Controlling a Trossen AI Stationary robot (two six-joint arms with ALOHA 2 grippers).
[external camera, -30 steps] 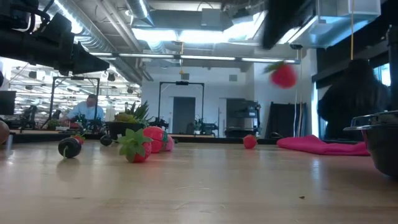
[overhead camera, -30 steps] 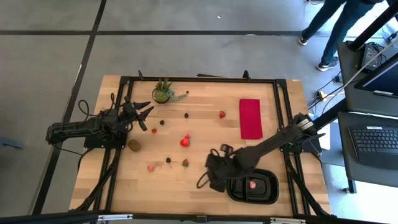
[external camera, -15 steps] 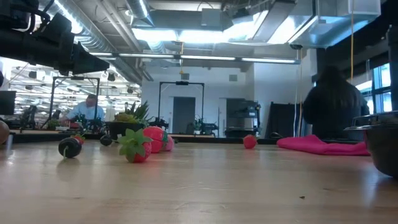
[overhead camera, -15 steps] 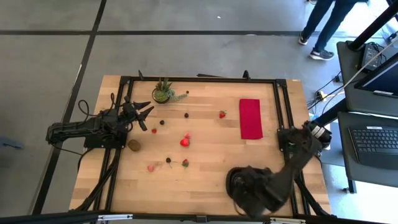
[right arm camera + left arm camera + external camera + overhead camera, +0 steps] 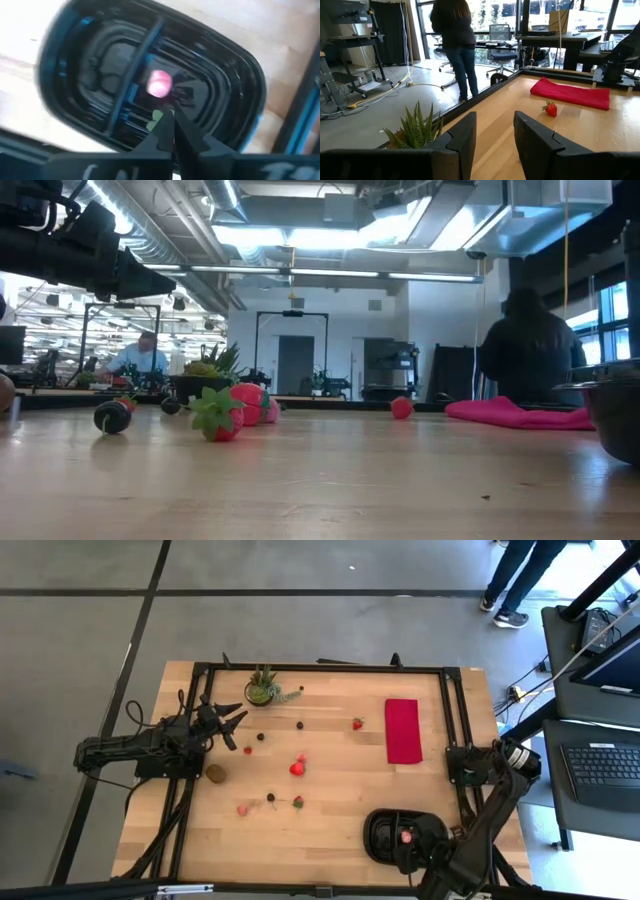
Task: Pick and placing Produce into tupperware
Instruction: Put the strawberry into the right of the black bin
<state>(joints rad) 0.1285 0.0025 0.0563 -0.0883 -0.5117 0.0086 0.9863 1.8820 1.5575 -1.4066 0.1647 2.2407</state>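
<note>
The black two-compartment tupperware (image 5: 398,837) stands near the table's front right and holds one red fruit piece (image 5: 406,836), which shows pink in the right wrist view (image 5: 160,82). My right gripper (image 5: 172,120) hovers above the tray with its fingertips together. A small green bit (image 5: 156,120) shows beside the tips; I cannot tell whether it is held. Loose produce lies at mid table: strawberries (image 5: 297,768) (image 5: 357,724), a brown kiwi (image 5: 215,774) and dark berries (image 5: 261,736). My left gripper (image 5: 238,728) is open and empty at the far left.
A potted green plant (image 5: 262,688) stands at the far edge, close to my left gripper. A red cloth (image 5: 402,730) lies flat at the far right. People stand beyond the table's far right corner (image 5: 520,580). Bare wood lies between the fruit and the tray.
My right arm has swung from the tray's left side toward the table's near right corner and now stands over the tray. The red strawberry seen high in the low view a second ago no longer shows there. My left arm has kept still.
</note>
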